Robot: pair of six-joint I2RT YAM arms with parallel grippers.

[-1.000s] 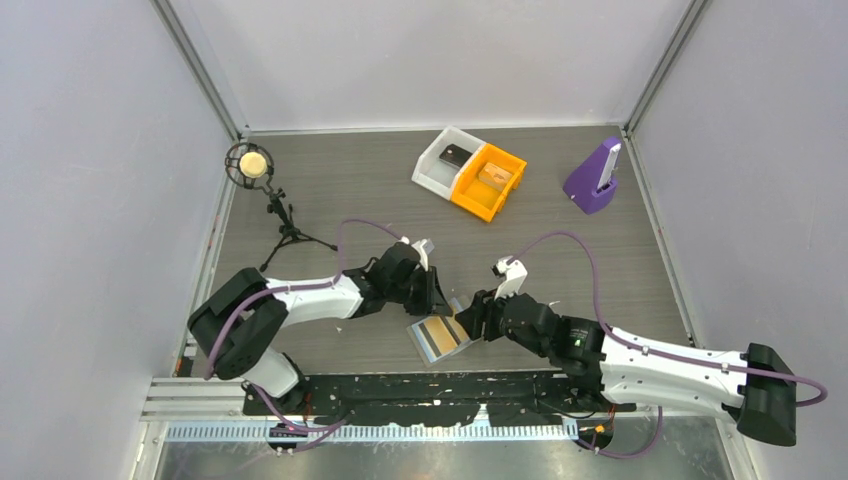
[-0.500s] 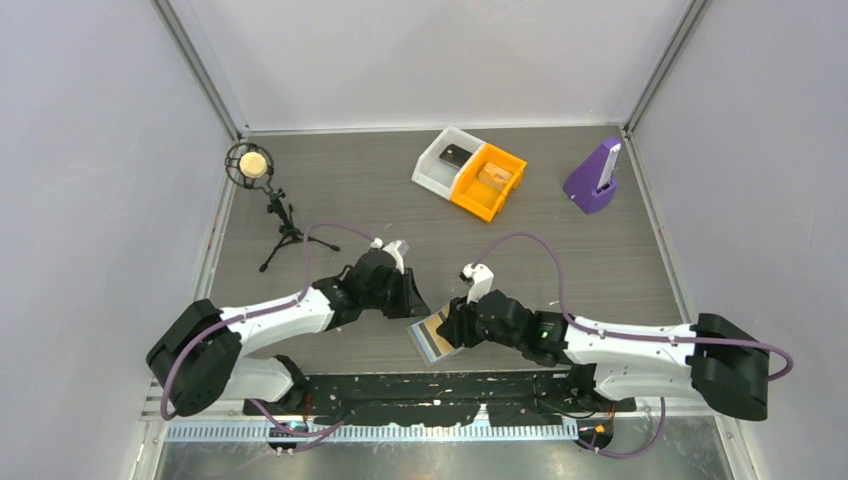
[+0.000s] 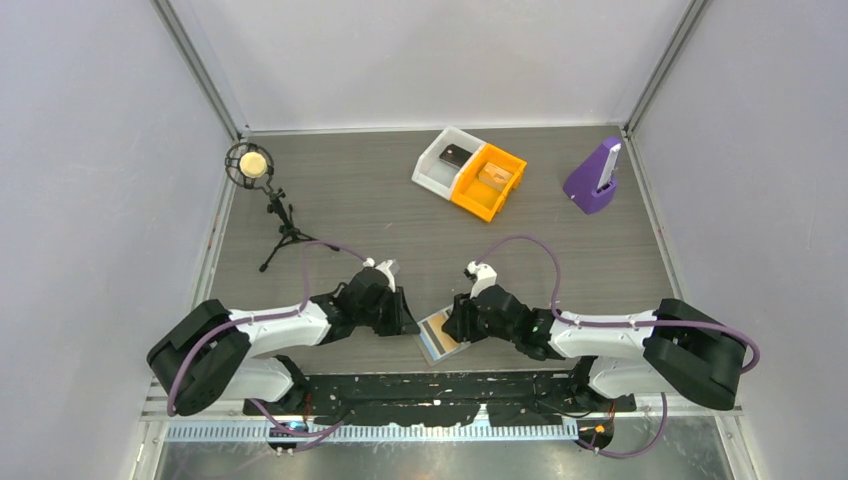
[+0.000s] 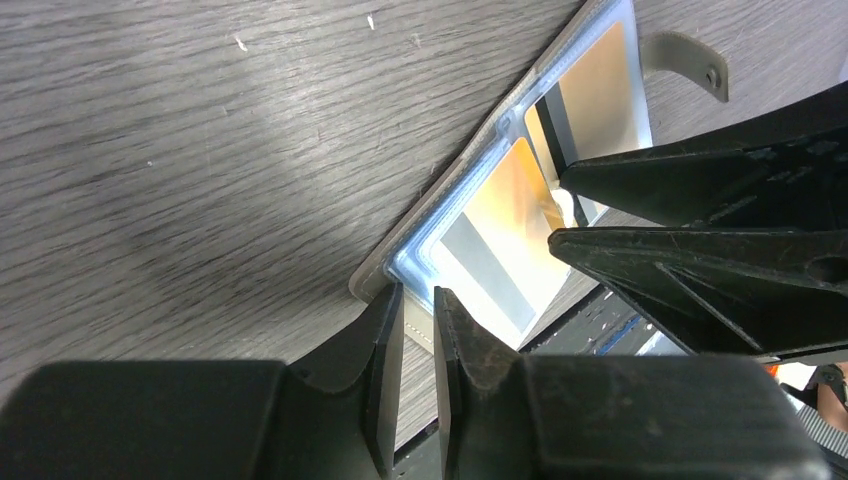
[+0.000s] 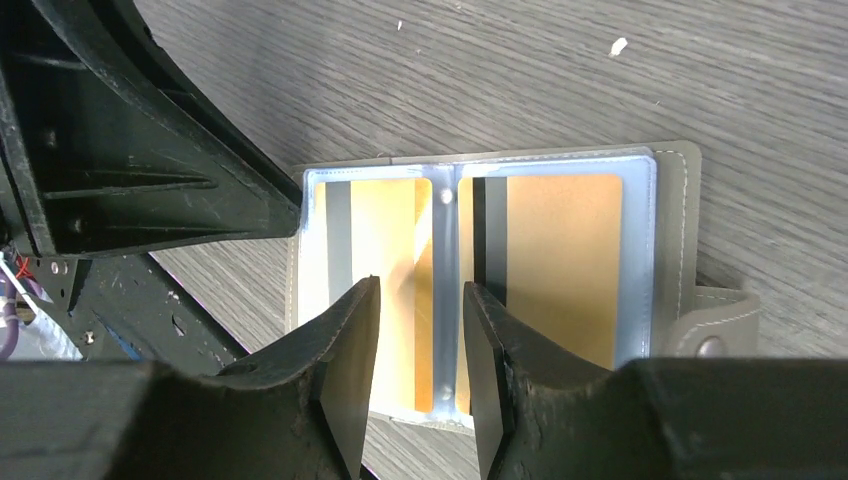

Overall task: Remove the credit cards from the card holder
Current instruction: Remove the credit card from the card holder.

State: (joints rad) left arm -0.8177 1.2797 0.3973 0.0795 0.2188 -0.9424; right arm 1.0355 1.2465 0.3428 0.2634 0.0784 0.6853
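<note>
Right gripper [image 5: 418, 290] has narrowed to half-open and dropped over the spine of the open holder [image 3: 440, 336] at the near worktop [image 3: 380, 200] edge, left gripper [image 4: 418, 295] nearly closed, at its corner; cards [image 5: 560, 260] still inside, so extraction is only starting.

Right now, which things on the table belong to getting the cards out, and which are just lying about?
Job: card holder, gold cards, left gripper at its edge, right gripper open over the cards.
Lying about: white bin, orange bin, purple stand, microphone.
</note>
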